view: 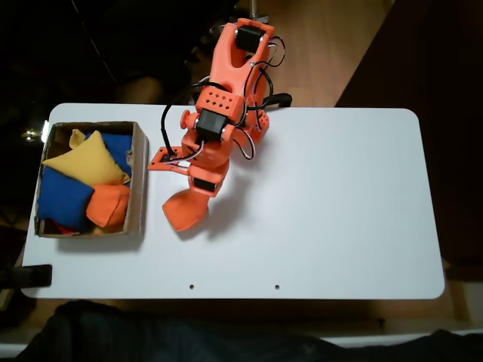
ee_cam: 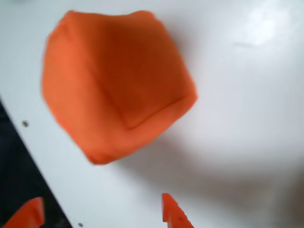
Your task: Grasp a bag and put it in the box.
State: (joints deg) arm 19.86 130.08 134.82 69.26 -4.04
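An orange bag (view: 185, 211) lies on the white table (view: 339, 196), just right of the box. In the wrist view the same bag (ee_cam: 116, 80) is large and slightly blurred, with a shadow beneath it. My orange gripper (view: 198, 193) hangs right over the bag's upper edge. Its two fingertips (ee_cam: 172, 213) show at the bottom of the wrist view, spread wide apart with only table between them, so my gripper (ee_cam: 100, 202) is open and the bag lies just beyond the tips. The brown cardboard box (view: 140, 181) stands at the table's left end.
Inside the box lie a yellow bag (view: 84, 160), blue bags (view: 64, 197) and another orange bag (view: 109, 205). The table's front edge (ee_cam: 28, 142) runs close to the bag in the wrist view. White tabletop stretches away to the right of the arm.
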